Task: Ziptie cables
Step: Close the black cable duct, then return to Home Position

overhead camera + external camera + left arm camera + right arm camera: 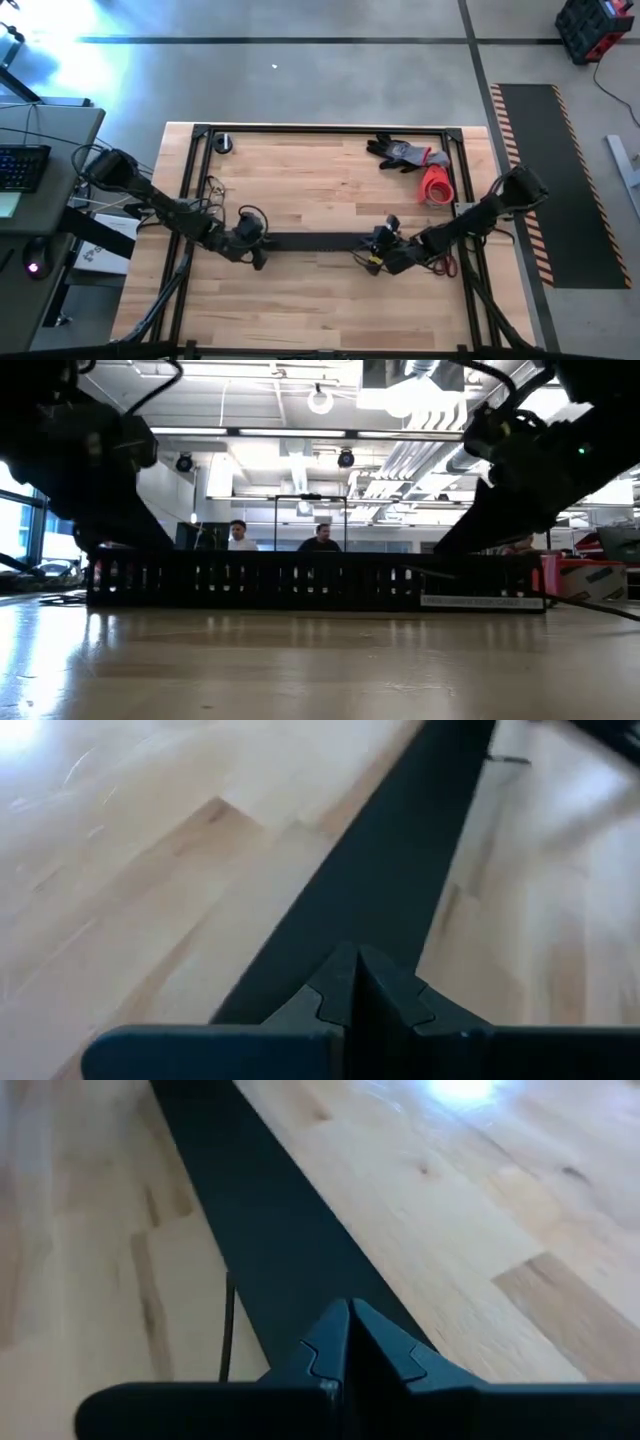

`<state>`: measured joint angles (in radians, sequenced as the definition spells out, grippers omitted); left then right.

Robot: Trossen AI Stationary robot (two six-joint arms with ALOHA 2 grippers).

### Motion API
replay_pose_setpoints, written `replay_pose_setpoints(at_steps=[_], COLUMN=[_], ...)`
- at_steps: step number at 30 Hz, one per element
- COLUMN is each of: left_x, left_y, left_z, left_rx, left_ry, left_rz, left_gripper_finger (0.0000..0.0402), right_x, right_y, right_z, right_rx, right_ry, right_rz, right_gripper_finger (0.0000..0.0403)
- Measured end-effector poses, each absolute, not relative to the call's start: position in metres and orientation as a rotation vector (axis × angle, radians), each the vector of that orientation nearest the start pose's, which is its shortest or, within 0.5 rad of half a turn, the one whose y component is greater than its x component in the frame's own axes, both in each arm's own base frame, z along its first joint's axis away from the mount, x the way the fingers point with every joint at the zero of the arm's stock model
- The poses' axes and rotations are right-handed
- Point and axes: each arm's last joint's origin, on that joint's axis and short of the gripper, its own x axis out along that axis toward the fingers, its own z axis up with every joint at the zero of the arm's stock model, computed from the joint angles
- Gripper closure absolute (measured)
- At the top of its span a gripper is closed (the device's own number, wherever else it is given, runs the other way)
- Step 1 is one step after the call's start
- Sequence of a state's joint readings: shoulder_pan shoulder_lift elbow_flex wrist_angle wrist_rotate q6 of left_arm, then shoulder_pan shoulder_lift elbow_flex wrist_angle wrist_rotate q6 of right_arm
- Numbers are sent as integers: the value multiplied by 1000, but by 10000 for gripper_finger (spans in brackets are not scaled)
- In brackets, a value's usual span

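1. Desk [320, 300]: pale wooden butcher-block top inside a black frame.
2. Black slotted channel [318, 241]: lies flat across the desk's middle, running from one arm to the other; the low view shows its slotted side wall [300, 582].
3. Left end effector [257, 252]: at the channel's left end, fingers together, tips meeting directly over the channel's flat black top [390, 890].
4. Right end effector [372, 257]: at the channel's right end, fingers likewise together above the black top [270, 1230].
5. Ziptie [228, 1325]: a thin dark strip on the wood just beside the channel, near the right end effector.
6. Cables: loop around both arms, seen in the high view.
7. Grey glove [402, 152] and red roll [437, 186]: far right corner of the desk.
8. Two people [280, 536]: seated in the room behind, seen in the low view.
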<state>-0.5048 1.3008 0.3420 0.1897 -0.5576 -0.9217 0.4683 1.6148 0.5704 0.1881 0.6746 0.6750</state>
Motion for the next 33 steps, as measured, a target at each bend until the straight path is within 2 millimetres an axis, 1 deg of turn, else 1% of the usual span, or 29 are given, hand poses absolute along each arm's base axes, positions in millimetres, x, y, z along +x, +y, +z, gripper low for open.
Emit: replay_pose_setpoints(at_steps=[4, 7, 10, 13, 15, 16, 19, 23, 24, 26, 30, 33], left_x=[193, 196, 196, 195, 193, 192, 193, 183, 180, 171, 151, 137], left_y=[-74, -64, -53, -46, -42, -40, -36, -26, -23, -17, -2, 7], left_z=[116, 116, 121, 131, 139, 144, 172, 201, 209, 221, 231, 231], left_rx=[-497, -446, -411, -407, -410, -409, -436, -418, -421, -417, -395, -364], left_ry=[619, 622, 635, 627, 613, 602, 506, 400, 356, 303, 258, 281], left_rz=[452, 488, 473, 440, 410, 393, 307, 239, 219, 189, 215, 278], left_gripper_finger=[402, 402, 402, 402, 402, 402, 402, 402, 402, 402, 402, 402], right_x=[251, 253, 257, 258, 254, 253, 249, 233, 227, 213, 184, 163], right_y=[91, 84, 73, 69, 68, 68, 68, 55, 50, 39, 15, 5], right_z=[113, 113, 113, 120, 129, 136, 162, 195, 205, 219, 245, 246], right_rx=[231, 178, 138, 150, 118, 111, 121, 168, 173, 178, 177, 165], right_ry=[586, 600, 616, 587, 586, 569, 529, 533, 526, 525, 462, 402], right_rz=[-513, -523, -535, -547, -526, -509, -398, -226, -200, -172, -130, -33], right_gripper_finger=[403, 403, 403, 403, 403, 403, 403, 403, 403, 403, 403, 403])
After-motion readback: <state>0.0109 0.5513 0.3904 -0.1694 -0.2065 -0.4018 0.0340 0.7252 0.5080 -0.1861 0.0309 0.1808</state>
